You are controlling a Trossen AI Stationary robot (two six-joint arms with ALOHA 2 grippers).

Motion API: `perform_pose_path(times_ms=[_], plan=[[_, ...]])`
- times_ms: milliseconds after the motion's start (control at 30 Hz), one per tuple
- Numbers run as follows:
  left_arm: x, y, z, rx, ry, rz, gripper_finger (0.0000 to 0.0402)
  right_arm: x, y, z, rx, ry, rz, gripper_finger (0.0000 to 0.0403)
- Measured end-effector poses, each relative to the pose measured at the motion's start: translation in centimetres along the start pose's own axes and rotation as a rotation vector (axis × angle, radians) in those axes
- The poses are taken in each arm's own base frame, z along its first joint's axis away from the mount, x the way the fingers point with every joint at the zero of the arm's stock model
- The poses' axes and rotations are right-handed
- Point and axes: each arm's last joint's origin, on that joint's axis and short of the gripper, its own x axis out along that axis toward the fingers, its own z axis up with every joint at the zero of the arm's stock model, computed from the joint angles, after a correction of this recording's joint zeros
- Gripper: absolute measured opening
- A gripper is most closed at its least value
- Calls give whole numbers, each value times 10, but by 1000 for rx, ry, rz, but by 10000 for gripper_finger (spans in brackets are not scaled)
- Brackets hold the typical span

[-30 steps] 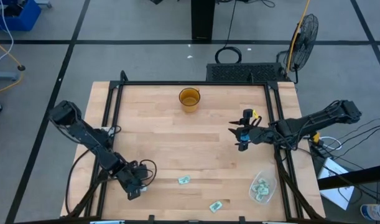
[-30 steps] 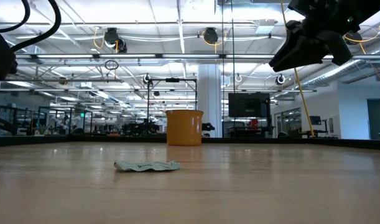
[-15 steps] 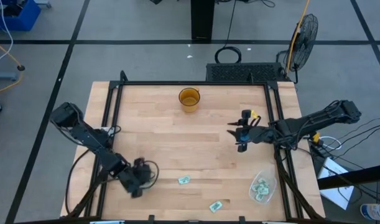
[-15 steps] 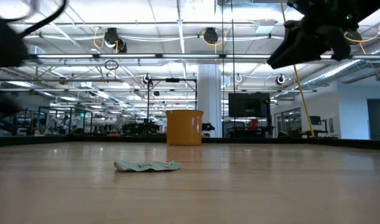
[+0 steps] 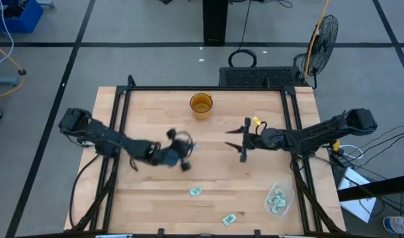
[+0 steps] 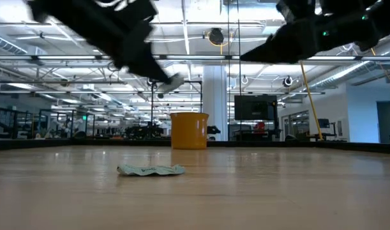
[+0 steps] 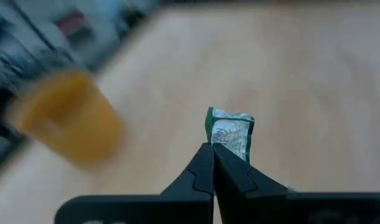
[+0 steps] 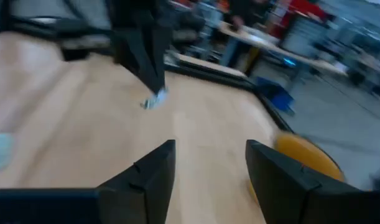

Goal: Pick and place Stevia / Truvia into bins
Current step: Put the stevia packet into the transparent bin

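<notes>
Nearest the front edge of the surface (image 5: 149,205), two loose Stevia sachets lie flat: one sachet (image 5: 196,192) near the middle front and another sachet (image 5: 229,218) closer to the edge. The clear tub (image 5: 279,199) sits at the front right corner with several sachets already inside, so it is judged to serve the right arm.

Farther in, the left claw (image 5: 186,153) is closed on a carried sachet (image 7: 230,133), pinched by one end so that most of it hangs free for release. It is held well above the wood, with bare surface between it and the amber cup (image 5: 202,106) near the far edge; the right claw is likely to take it next.

The right claw (image 5: 243,139) hangs empty, fingers spread, right of centre, apart from the left claw.
</notes>
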Motion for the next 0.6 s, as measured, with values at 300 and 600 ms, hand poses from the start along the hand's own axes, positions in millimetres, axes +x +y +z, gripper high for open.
perform_pose_path(times_ms=[300,600], plan=[[74,15,47,32,-217,97,3,16,-12,-12,227,-6,-59,186],[110,-13,62,201,-208,152,2,20,-14,-20,227,32,-73,185]])
